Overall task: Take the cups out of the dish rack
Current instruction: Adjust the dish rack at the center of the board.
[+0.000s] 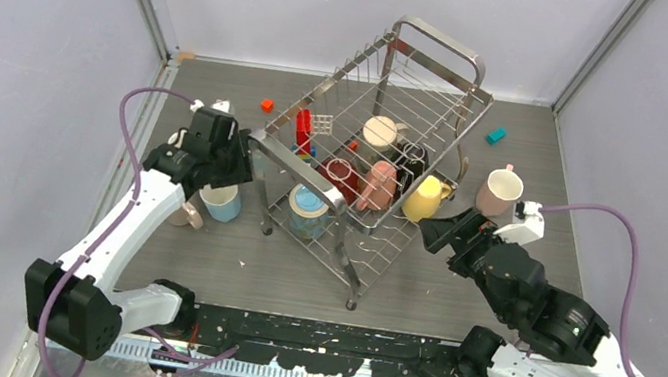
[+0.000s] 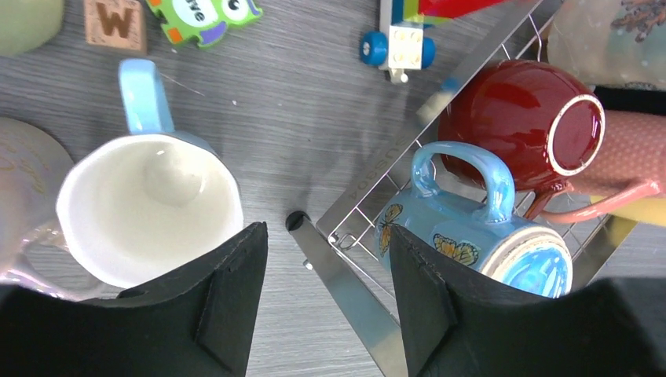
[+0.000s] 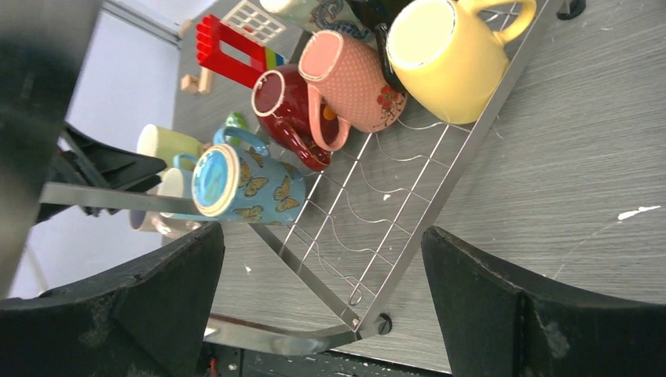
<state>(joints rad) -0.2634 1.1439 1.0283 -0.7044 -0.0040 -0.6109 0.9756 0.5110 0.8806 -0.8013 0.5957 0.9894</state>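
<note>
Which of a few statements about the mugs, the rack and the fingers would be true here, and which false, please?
1. The yellow mug lies inside the dish rack. True.
2. The light blue mug on the table stands upside down. False: it stands mouth up.
3. The right fingers are open, holding nothing. True.
4. The butterfly mug sits on the table outside the rack. False: it stands upside down inside the rack.
5. The left fingers grip the dark red mug. False: they are open and empty; that mug lies in the rack.
</note>
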